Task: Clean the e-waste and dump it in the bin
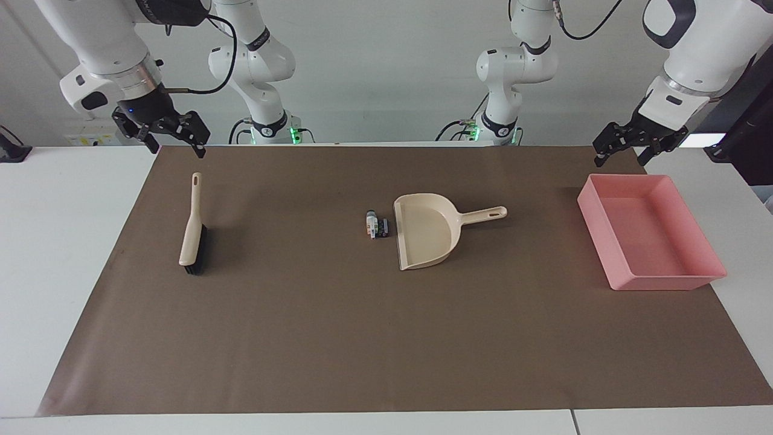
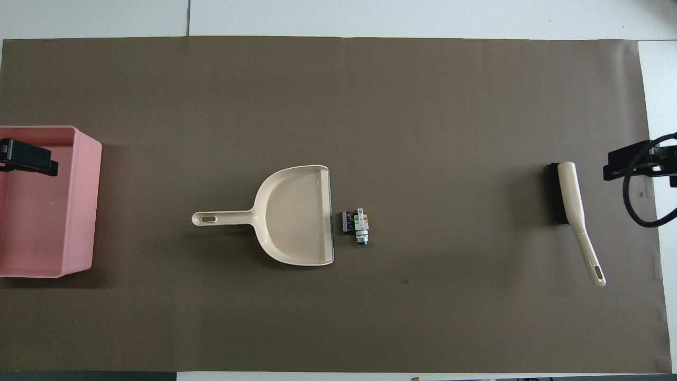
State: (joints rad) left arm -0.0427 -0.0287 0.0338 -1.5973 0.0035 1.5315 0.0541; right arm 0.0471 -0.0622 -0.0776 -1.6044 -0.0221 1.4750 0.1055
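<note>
Smooth pink rectangular bin [image 1: 652, 275], beige dustpan [image 1: 426, 232], tiny, perhaps plastic e-waste [image 1: 377, 225]

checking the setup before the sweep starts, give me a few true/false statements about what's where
1. The e-waste lies in the dustpan. False: it sits on the mat beside the dustpan's open edge.
2. The bin holds no scraps. True.
3. The right gripper holds the brush. False: it is open, up in the air; the brush lies on the mat.
4. The left gripper is open, up in the air. True.
5. The dustpan's handle points toward the bin. True.
</note>
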